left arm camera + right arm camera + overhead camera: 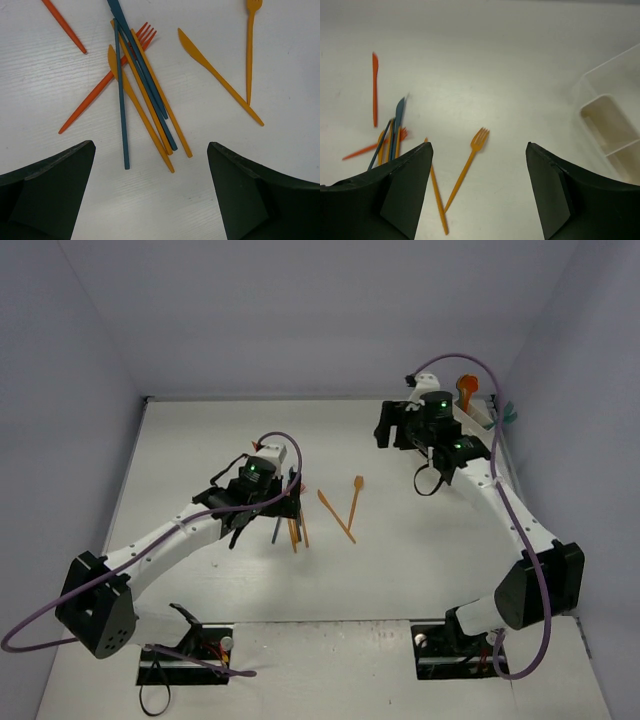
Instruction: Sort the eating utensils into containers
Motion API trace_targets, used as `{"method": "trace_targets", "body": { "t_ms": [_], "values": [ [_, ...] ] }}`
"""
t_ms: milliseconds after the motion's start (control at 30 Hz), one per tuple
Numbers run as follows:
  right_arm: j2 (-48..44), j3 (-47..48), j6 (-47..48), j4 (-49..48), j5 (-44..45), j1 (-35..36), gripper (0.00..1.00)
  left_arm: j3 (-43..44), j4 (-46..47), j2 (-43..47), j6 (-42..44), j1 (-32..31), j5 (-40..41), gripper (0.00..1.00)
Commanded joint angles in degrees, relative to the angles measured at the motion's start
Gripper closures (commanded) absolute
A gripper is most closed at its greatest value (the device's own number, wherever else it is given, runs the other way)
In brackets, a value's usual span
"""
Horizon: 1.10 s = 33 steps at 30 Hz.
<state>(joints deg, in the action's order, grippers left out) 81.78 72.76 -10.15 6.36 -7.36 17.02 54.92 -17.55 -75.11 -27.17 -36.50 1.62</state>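
Barely begun — utensils (142,95) lie loose on the tabletop (280,170), a few orange and teal pieces in the bins (607,100); left fingers (47,195) and right fingers (560,195) open, empty.

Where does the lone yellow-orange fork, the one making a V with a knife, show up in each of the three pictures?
Top external: the fork lies near the table's middle, right of the utensil pile.
Left wrist: fork in the upper right corner, prongs at the top edge.
Right wrist: fork low centre, prongs pointing up.
Shared landmark: the orange knife forming the V.
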Motion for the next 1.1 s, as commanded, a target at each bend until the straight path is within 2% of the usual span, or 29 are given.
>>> {"method": "trace_targets", "body": {
  "t_ms": [0, 200, 367, 700, 1067],
  "values": [
    [2.4, -2.3, -3.5, 1.1, 5.9, 7.0, 0.28, 2.1, -0.8, 3.6, 1.1, 1.5, 0.7, 0.06],
    [9.8, -1.7, -13.9, 1.1, 16.3, 12.5, 0.26, 0.5, -1.5, 5.3, 0.7, 1.9, 0.6, 0.06],
    [17.8, 0.8, -19.3, 1.2, 18.7, 13.0, 0.26, -0.6, -2.1, 6.5, 0.2, 2.1, 0.6, 0.06],
    [28.3, 4.8, -23.0, 1.3, 22.6, 13.0, 0.34, -3.4, -3.5, 9.9, -1.0, 2.4, 1.5, 0.06],
    [33.7, 7.7, -24.5, 1.3, 24.2, 13.0, 0.46, -4.1, -4.2, 10.2, -1.1, 2.4, 1.3, 0.06]
  ]
}}
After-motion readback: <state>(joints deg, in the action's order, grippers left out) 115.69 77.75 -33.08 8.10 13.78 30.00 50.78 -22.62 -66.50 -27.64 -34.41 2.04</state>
